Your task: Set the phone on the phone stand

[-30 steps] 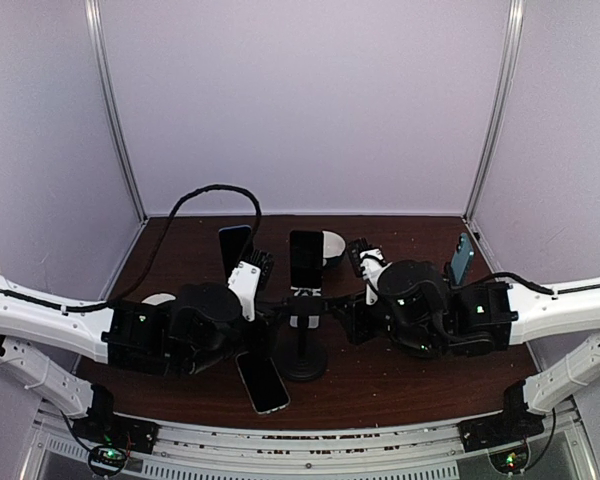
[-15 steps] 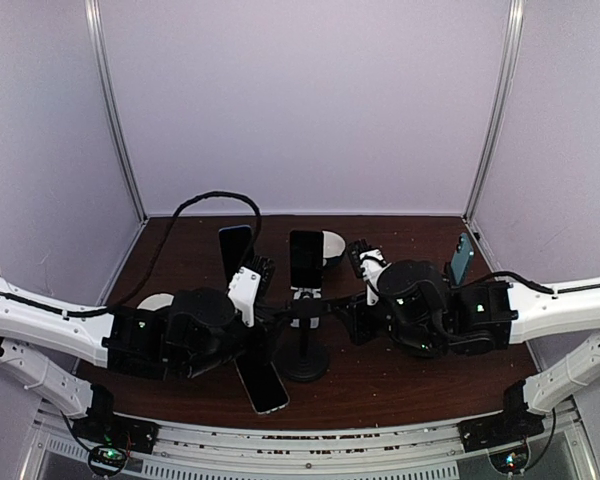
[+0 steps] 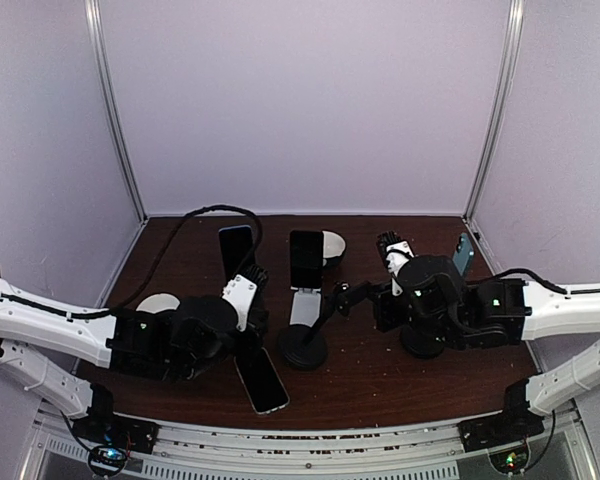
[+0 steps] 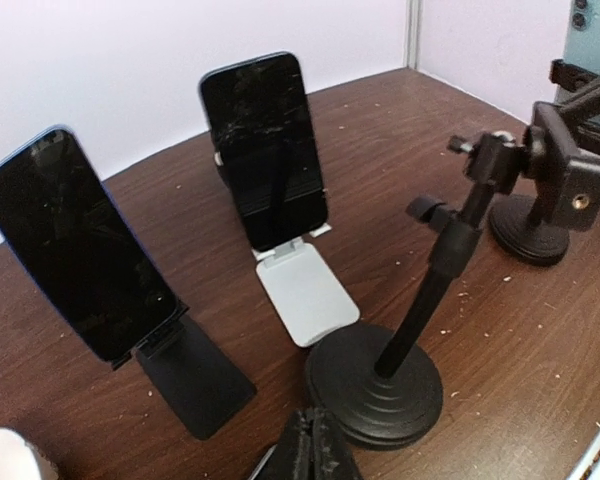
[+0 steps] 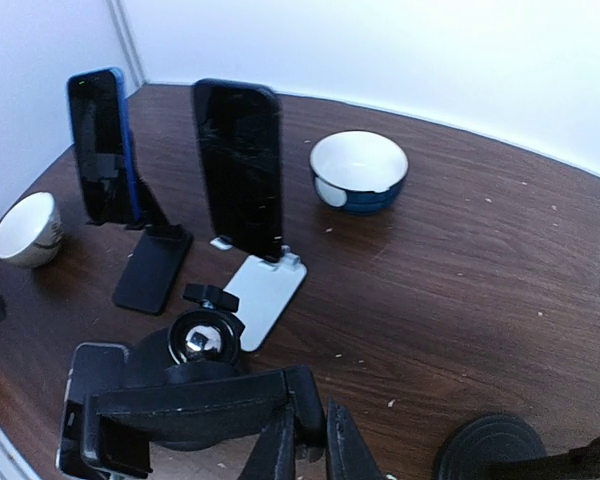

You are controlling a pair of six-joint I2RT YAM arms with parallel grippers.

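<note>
At the far left of the dark wooden table (image 3: 380, 372) sits a small white bowl (image 5: 25, 228). Beside it the left gripper (image 4: 310, 430) hangs low over the table with its fingers pressed together on nothing. Beyond its tips a blue-edged phone (image 4: 75, 255) leans in a black folding stand (image 4: 195, 380). Nearer the front edge, just beside the left wrist and partly under it, the loose phone (image 3: 261, 380) lies flat on the wood, screen up, on no stand. Next to the right a black phone (image 4: 265, 150) is propped in a white folding stand (image 4: 305, 295). In front of that is the round-based phone stand (image 4: 375, 385), its weighted disc on the table close to the loose phone and its pole tilted towards the right arm. At the pole's top the stand's wide black clamp (image 5: 190, 410) is empty. A blue bowl with a white inside (image 5: 360, 170) sits behind, near the back wall. The right gripper (image 5: 313, 440) has its fingers drawn in to a narrow slit right against the clamp's right end; I cannot tell whether they pinch it. Furthest right, a teal phone (image 3: 463, 258) is held upright by another stand, whose black round base (image 4: 528, 230) rests on the table.
</note>
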